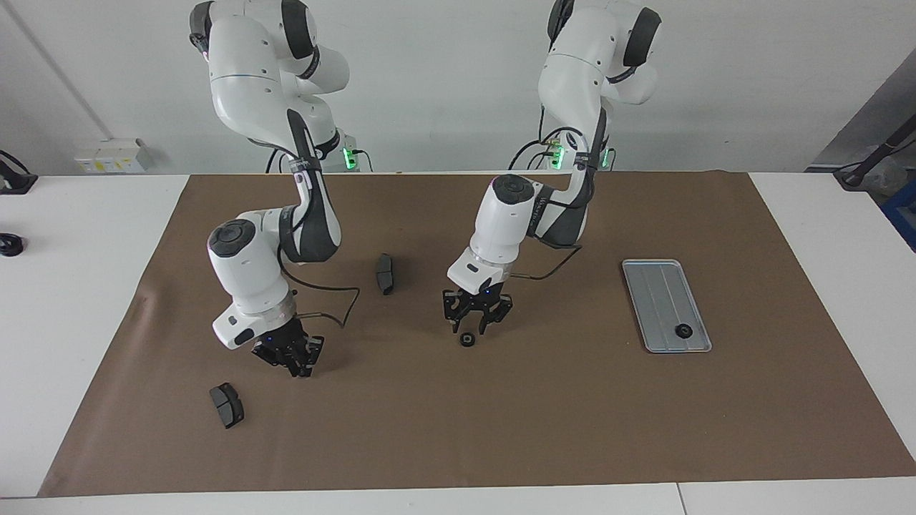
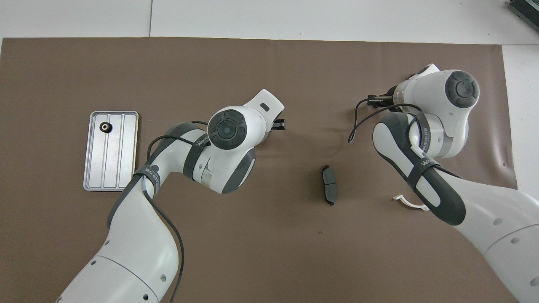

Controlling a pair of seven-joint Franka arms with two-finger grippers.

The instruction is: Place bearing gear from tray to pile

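Note:
A small black bearing gear (image 1: 466, 339) lies on the brown mat, right under my left gripper (image 1: 472, 325), which is open just above it with nothing between its fingers. A second bearing gear (image 1: 684, 330) (image 2: 105, 127) sits in the silver ridged tray (image 1: 662, 293) (image 2: 110, 160) toward the left arm's end. The pile is loose: one dark brake pad (image 1: 385, 273) (image 2: 329, 190), another brake pad (image 1: 226, 404), and a white half-ring bracket (image 2: 406, 203). My right gripper (image 1: 292, 363) hangs low over the mat between the two pads. The overhead view hides the dropped gear under my left arm.
The brown mat (image 1: 544, 429) covers most of the white table. A small black object (image 1: 8, 244) sits on the white tabletop past the right arm's end of the mat. Cables loop from both wrists near the mat.

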